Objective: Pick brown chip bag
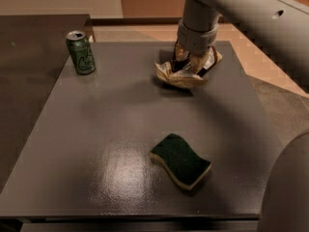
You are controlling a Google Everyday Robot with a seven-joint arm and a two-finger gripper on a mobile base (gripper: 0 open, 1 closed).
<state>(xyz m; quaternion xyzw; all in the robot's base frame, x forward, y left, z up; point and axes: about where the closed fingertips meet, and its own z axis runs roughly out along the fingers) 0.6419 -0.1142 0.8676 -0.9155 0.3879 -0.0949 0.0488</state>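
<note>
The brown chip bag (179, 76) is crinkly, dark brown and white with tan edges, at the far right of the dark table (96, 129). My gripper (194, 63) comes down on it from above, its fingers closed around the crumpled middle of the bag. The bag's lower edge hangs just above the table, with a shadow under it. The arm hides the bag's top part.
A green soda can (80, 51) stands at the far left corner. A dark green sponge with a yellow base (180, 160) lies near the front, right of centre. The table's right edge is close to the bag. My arm's body fills the lower right corner.
</note>
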